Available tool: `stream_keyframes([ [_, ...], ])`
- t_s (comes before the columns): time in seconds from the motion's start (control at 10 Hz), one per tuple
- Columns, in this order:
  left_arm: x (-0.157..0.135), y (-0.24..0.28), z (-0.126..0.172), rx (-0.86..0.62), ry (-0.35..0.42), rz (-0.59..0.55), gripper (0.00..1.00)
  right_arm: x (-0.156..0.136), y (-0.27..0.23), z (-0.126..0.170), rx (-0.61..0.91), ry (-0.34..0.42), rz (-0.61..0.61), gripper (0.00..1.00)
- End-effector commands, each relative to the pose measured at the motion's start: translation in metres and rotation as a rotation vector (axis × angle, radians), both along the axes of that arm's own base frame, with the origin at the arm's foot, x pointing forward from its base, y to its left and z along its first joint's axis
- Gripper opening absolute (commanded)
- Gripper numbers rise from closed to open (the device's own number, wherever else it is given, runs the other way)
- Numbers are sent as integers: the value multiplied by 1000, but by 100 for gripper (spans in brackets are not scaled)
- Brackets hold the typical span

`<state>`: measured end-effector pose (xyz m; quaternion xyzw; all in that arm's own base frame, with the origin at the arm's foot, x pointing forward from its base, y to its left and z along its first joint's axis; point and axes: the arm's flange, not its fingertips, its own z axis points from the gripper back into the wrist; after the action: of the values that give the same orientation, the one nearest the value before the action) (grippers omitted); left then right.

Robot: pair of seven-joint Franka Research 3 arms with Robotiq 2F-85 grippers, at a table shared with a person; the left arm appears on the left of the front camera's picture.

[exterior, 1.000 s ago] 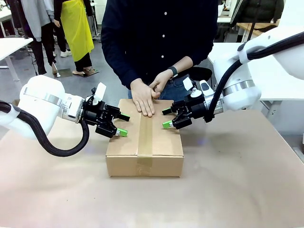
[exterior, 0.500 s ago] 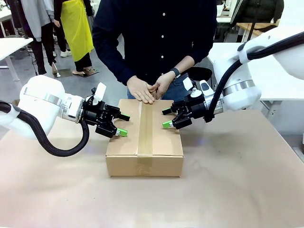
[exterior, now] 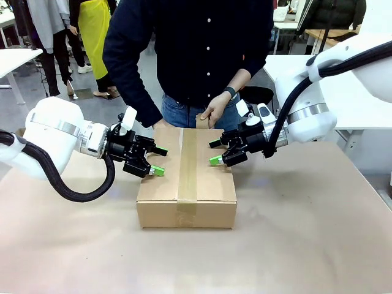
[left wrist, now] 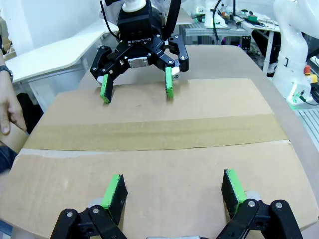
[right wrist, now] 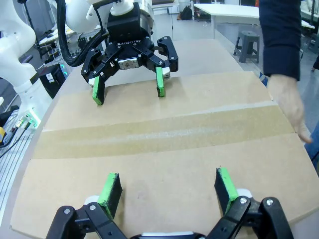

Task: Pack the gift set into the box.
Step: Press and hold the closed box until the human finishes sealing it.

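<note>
Box [exterior: 187, 177] closed and taped along the middle seam, lying flat near the middle of the worktop [exterior: 306, 245], gift set presumably inside and out of sight. Left hand [exterior: 154, 160] with fingers spread, holding nothing, pressing or hovering on the left flap near the edge; cannot tell contact for sure. Right hand [exterior: 214, 153] also spread and empty, over the right flap, opposite the other. Person's hand [exterior: 214, 113] at the far edge of the box, just beside the tape end. Possible troubles from here: pushing down too hard and denting the flaps or crushing the content; sliding the box sideways if only one side presses; striking the person's fingers, being so near the far edge.
</note>
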<state>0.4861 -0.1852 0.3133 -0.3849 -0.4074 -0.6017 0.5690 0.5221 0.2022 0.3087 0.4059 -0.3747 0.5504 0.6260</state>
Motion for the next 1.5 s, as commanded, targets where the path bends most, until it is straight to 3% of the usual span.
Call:
stream_keyframes([
  [0.0,-3,1,-1,0,-16,-4,100,-1,0,-1,-3,-3,1,100],
  [0.1,0,0,0,0,0,0,100,0,0,0,0,0,0,100],
  [0.2,-16,21,28,-68,-29,-30,100,-12,-11,18,45,11,10,100],
  [0.4,-57,97,77,-348,-140,-19,100,-51,-66,58,222,-77,30,100],
  [0.5,-74,140,86,-483,-161,28,100,-69,-102,66,331,-112,23,100],
  [0.7,-92,217,69,-665,-183,211,100,-101,-179,57,570,-177,-115,100],
  [0.8,-96,248,47,-735,-160,321,100,-120,-214,42,704,-248,-223,100],
  [0.9,-92,264,27,-733,-71,407,100,-126,-229,29,754,-280,-366,100],
  [1.0,-108,235,83,-661,-164,226,100,-109,-190,71,572,-173,-143,100],
  [1.4,-108,235,83,-661,-164,226,100,-109,-190,71,572,-173,-143,100],
])
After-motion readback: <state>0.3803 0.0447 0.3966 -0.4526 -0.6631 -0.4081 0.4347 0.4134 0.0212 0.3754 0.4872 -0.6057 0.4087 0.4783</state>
